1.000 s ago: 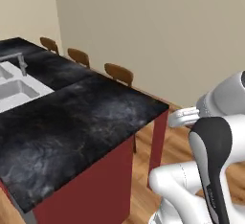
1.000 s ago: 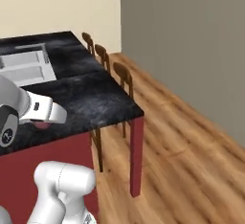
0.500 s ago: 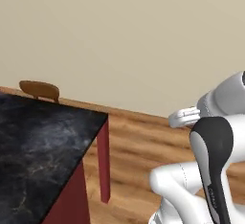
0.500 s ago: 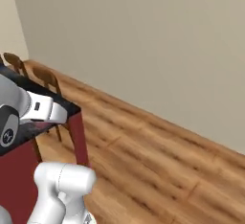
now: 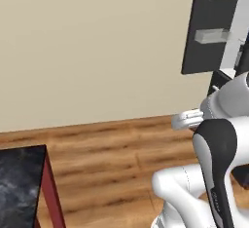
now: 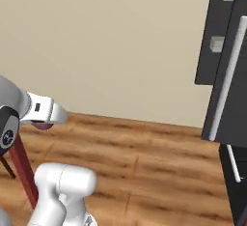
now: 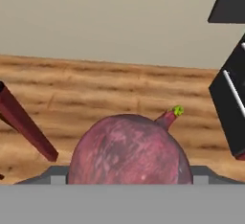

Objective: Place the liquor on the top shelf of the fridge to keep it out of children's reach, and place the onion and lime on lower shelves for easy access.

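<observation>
The pincer point(image 7: 129, 182) grips the onion point(image 7: 128, 150) (its lower half cut off), fingertips hidden behind it; the fridge point(image 6: 226, 75) stands half out of frame.

My two base cameras look forward from behind me, both facing the beige wall point(image 5: 97, 47), wood floor point(image 6: 154, 157) and fridge point(image 6: 226, 75). My hand camera sits close against the onion point(image 7: 129, 151).

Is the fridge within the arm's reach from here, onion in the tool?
Probably not yet. The fridge stands off to the right across bare wood floor, while the tool holds the onion close by the base.
</observation>
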### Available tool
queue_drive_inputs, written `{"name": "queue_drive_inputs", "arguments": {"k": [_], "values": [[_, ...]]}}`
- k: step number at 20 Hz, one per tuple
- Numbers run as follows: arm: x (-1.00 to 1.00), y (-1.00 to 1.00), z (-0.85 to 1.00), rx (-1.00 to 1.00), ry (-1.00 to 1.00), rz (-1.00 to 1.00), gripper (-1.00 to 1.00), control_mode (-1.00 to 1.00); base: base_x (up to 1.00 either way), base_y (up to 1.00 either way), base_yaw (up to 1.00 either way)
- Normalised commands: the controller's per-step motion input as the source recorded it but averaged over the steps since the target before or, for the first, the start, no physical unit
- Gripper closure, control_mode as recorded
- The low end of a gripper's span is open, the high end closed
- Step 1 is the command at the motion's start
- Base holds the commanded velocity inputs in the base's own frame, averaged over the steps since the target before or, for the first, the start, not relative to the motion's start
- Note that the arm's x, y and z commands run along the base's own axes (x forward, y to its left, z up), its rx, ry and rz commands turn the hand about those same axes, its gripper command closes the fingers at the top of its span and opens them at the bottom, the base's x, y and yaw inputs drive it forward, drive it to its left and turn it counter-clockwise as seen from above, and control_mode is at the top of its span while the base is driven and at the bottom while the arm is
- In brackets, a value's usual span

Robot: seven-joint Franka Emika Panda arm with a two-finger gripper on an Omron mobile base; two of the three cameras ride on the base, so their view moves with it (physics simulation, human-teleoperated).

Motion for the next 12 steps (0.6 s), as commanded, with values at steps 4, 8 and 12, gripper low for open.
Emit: {"name": "queue_drive_inputs", "arguments": {"k": [4, 8, 12], "values": [[0.00, 0.00, 0.00, 0.00, 0.00, 0.00, 1.00, 1.00, 0.32, 0.00, -0.73], [0.00, 0.00, 0.00, 0.00, 0.00, 0.00, 1.00, 1.00, 0.40, 0.00, -0.69], [0.00, 0.00, 0.00, 0.00, 0.00, 0.00, 1.00, 1.00, 0.42, 0.17, -0.59]]}}
